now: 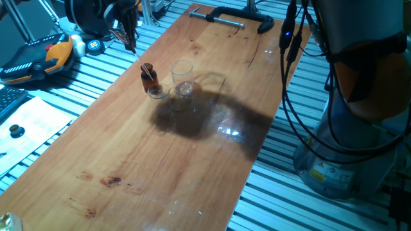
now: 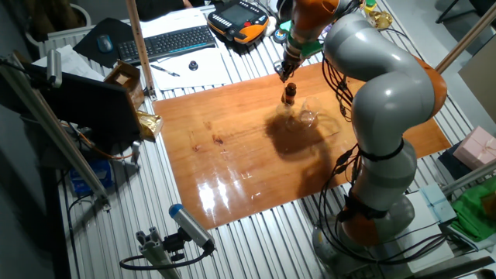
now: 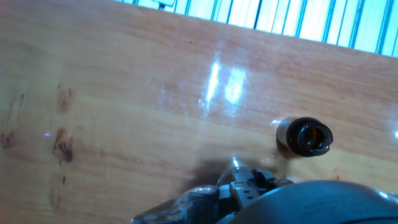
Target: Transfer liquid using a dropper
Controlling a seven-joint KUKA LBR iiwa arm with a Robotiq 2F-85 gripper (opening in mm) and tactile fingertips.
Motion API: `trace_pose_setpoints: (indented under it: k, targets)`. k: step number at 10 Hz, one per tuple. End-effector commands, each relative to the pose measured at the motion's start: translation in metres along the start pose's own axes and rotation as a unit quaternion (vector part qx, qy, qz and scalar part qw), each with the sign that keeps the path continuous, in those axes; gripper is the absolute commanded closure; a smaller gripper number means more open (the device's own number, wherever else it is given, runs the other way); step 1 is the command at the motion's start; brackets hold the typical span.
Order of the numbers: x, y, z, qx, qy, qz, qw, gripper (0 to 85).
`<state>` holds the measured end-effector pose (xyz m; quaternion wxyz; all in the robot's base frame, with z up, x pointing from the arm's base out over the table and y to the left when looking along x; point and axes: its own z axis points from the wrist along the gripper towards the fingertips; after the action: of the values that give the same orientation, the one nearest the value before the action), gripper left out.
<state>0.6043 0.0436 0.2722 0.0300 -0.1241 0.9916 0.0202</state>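
Hand view: I look down on the wooden worktop (image 3: 112,93) with the open mouth of the amber bottle (image 3: 305,137) to the right; the dropper's tip shows only as a small bright glint, and I cannot separate the tube from the hardware at the bottom of the frame.
Dropper: in one fixed view I see the dropper (image 1: 144,68) as a thin pale line running down from the gripper (image 1: 130,43) toward the bottle's neck; its red bulb is hidden inside the fingers.
Position: it hangs tilted beside the amber bottle (image 1: 148,78), toward the worktop's far edge. The tip is not inside the mouth.
Fingers: they appear closed on the dropper's upper end, though the contact itself is too dark and small for me to confirm.
Handling, my judgement: very light, slim, probably slippery and breakable along the tube. The soft bulb end is the place to hold; a firm pinch there would expel liquid, so I would keep the pressure gentle.
Neighbours: a low glass dish (image 1: 156,92) sits touching the bottle's base, and a clear glass cup (image 1: 182,78) stands just beside it.
Risk: a sideways nudge could tip the narrow bottle or snap the tube on its rim.
Other fixed view: the arm (image 2: 380,85) reaches over the same cluster.
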Motion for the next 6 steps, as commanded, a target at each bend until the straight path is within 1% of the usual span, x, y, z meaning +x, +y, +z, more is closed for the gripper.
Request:
trace_pose_setpoints:
  k: [1, 2, 3, 5, 6]
  targets:
    - [-0.0006, -0.0002, 0.0010, 0.001, -0.005, 0.001, 1.000, 84.3]
    - [-0.0024, -0.0004, 0.0032, 0.003, -0.011, 0.001, 1.000, 84.3]
    - [-0.0035, -0.0014, 0.0053, 0.002, -0.013, 0.000, 1.000, 84.3]
    - [-0.0043, -0.0022, 0.0056, 0.003, -0.012, -0.001, 1.000, 84.3]
    - [-0.0045, -0.0021, 0.0057, -0.001, -0.013, -0.001, 1.000, 84.3]
